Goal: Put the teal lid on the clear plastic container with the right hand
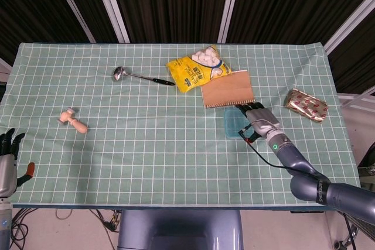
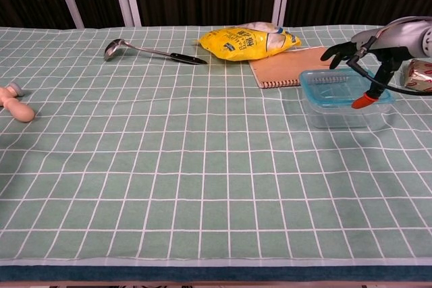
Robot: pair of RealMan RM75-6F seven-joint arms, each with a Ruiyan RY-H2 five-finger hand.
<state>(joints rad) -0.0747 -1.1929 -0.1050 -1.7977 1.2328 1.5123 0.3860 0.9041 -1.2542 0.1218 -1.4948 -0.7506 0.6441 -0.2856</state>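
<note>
The teal lid (image 1: 234,122) (image 2: 336,88) lies flat on top of the clear plastic container (image 2: 341,116) at the right of the table. My right hand (image 1: 261,122) (image 2: 378,45) reaches over the lid from the right. Its dark fingers stretch across the lid's top and its red-tipped thumb sits at the lid's near right edge, so it still seems to hold the lid. The hand hides the lid's right part in the head view. My left hand (image 1: 7,162) hangs off the table's near left corner with its fingers apart and nothing in it.
A brown notebook (image 1: 227,89) lies just behind the container, with a yellow snack bag (image 1: 196,69) beyond it. A gold foil packet (image 1: 306,105) sits to the right. A ladle (image 1: 140,76) and a wooden pestle (image 1: 73,120) lie far to the left.
</note>
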